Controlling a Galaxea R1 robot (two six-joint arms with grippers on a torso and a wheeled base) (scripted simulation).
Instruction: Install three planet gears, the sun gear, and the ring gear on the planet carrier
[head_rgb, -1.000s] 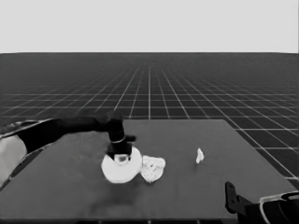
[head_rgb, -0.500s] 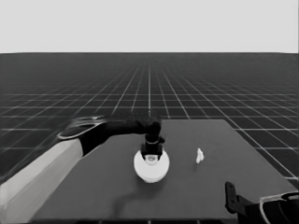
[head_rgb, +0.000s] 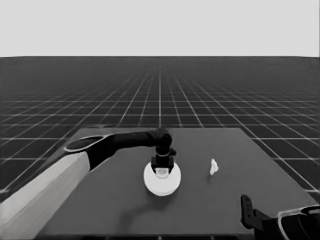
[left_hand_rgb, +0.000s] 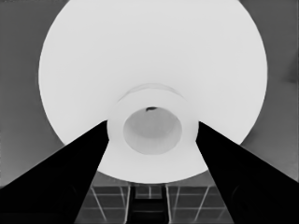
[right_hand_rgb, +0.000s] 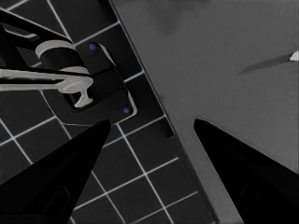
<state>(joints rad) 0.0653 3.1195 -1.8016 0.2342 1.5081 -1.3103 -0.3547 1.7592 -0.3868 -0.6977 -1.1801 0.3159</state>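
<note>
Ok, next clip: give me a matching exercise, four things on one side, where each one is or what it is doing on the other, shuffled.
Things:
1. left gripper
2. right gripper
3. larger round part
4. thin white piece

Places:
A. parked at the table's near right corner
B. lying alone, right of the round part
C. mid-table, under the reaching arm
D. fingers either side of the raised centre hub

Pairs: 1-D, 2-A, 3-C, 4-B

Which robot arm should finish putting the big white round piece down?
Probably the left. The left gripper is at the raised centre of the larger round part, one finger on each side of it. The right gripper waits at the table's near right corner, far from it.
</note>
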